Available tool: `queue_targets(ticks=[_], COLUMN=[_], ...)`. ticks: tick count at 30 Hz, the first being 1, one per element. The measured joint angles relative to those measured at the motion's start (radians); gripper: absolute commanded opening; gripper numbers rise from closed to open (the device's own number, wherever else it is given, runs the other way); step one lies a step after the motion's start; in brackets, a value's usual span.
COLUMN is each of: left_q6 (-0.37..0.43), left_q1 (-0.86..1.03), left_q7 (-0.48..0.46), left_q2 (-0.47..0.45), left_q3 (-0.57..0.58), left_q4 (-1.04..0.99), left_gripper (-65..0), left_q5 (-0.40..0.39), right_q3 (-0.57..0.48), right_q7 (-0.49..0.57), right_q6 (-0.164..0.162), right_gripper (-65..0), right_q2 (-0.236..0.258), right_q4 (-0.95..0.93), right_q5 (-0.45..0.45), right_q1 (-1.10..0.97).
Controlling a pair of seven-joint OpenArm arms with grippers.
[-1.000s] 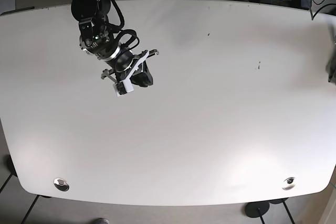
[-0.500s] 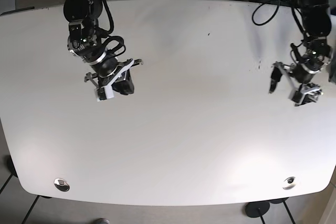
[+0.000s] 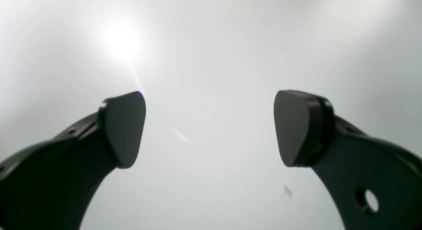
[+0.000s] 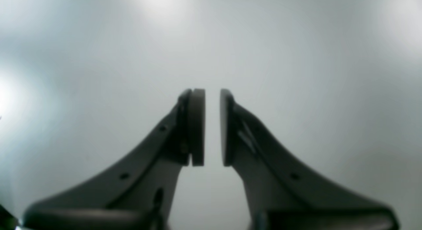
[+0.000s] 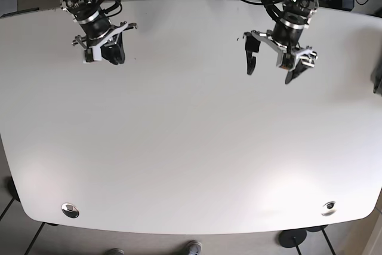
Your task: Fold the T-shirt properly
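The broad white rounded tabletop (image 5: 191, 141) shows bare surface in all three views, and the T-shirt of the task appears in none of them, so its place cannot be told. Over the far right part of the table the black left gripper (image 5: 270, 66) points nearly level toward the near edge with its fingers spread wide apart, its dark rounded pads (image 3: 123, 127) holding nothing. Over the far left corner the black right gripper (image 5: 111, 57) has its flat pads (image 4: 197, 126) drawn almost together with only a narrow slit of white table between them, and nothing is caught there.
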Motion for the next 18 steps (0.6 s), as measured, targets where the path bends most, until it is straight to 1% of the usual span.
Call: queue_targets(ticks=[1, 2, 4, 7, 9, 12, 15, 17, 18], left_q6=[0.012, 0.031, 0.058, 0.082, 0.111, 0.114, 0.111, 0.112, 0.116], left_q1=[0.055, 0.111, 0.251, 0.425, 0.511, 0.639, 0.713, 0.732, 0.731], left_q7=[-0.040, -0.098, -0.216, -0.334, -0.370, -0.420, -0.433, -0.433, -0.432], left_q2=[0.019, 0.033, 0.056, 0.064, 0.062, 0.053, 0.055, 0.055, 0.048], left_q3=[0.002, 0.002, 0.014, 0.037, 0.039, 0.050, 0.054, 0.047, 0.047], left_q4=[0.000, 0.000, -0.001, 0.002, 0.002, 0.002, -0.004, -0.049, -0.102], left_gripper=[-11.0, -12.4, -12.9, -13.1, -13.2, -13.2, -13.2, -13.2, -13.2], left_q5=[0.000, 0.000, 0.000, -0.002, -0.008, -0.008, -0.008, -0.008, -0.008], right_q3=[0.016, 0.024, 0.038, 0.043, 0.046, 0.048, 0.047, 0.046, 0.046], right_q7=[0.033, 0.067, 0.124, 0.214, 0.233, 0.246, 0.247, 0.248, 0.255], right_q6=[-0.002, -0.002, 0.006, 0.006, 0.006, 0.006, 0.006, 0.006, 0.006], right_gripper=[-57.9, -57.9, -57.9, -57.9, -57.9, -57.9, -57.9, -57.9, -57.9], right_q2=[0.001, 0.002, 0.002, 0.001, 0.002, 0.001, 0.001, 0.001, -0.016], right_q4=[0.013, 0.025, 0.048, 0.055, 0.054, 0.055, 0.055, 0.052, 0.033], right_q5=[0.000, 0.000, 0.001, 0.001, 0.001, 0.008, 0.008, 0.008, 0.008], right_q1=[-0.041, -0.078, -0.179, -0.328, -0.389, -0.486, -0.567, -0.606, -0.623])
